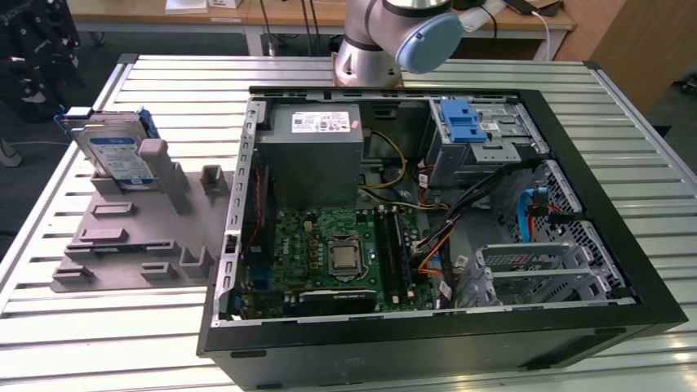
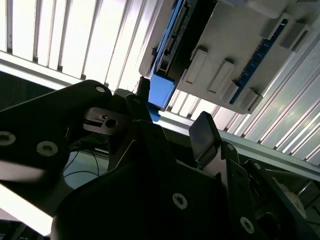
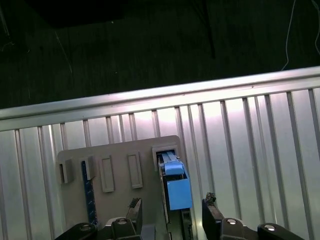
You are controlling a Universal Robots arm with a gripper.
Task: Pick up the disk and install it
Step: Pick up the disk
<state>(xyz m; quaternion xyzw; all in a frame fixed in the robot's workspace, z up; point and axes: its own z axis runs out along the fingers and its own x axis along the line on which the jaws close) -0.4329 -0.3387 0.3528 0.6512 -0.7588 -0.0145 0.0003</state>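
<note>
The disk (image 1: 117, 155) stands on edge in a slot of the grey holder plate (image 1: 120, 237) at the exterior view's left, its white-and-blue label facing out and its blue carrier frame around it. In the first wrist view I look down on the disk's blue top edge (image 3: 175, 185), and my gripper (image 3: 172, 212) is open above it, one dark finger (image 3: 135, 210) on each side and apart from the disk. The second wrist view shows the gripper (image 2: 175, 117) with its fingers spread, the blue carrier tab (image 2: 161, 92) beyond them. Nothing is held.
An open black computer case (image 1: 436, 204) lies on the slatted metal table (image 1: 98, 327) beside the holder. It has a drive cage with a blue latch (image 1: 463, 122) at its far corner. The arm's base (image 1: 376, 49) stands behind the case. The table edge (image 3: 150, 97) runs close to the holder.
</note>
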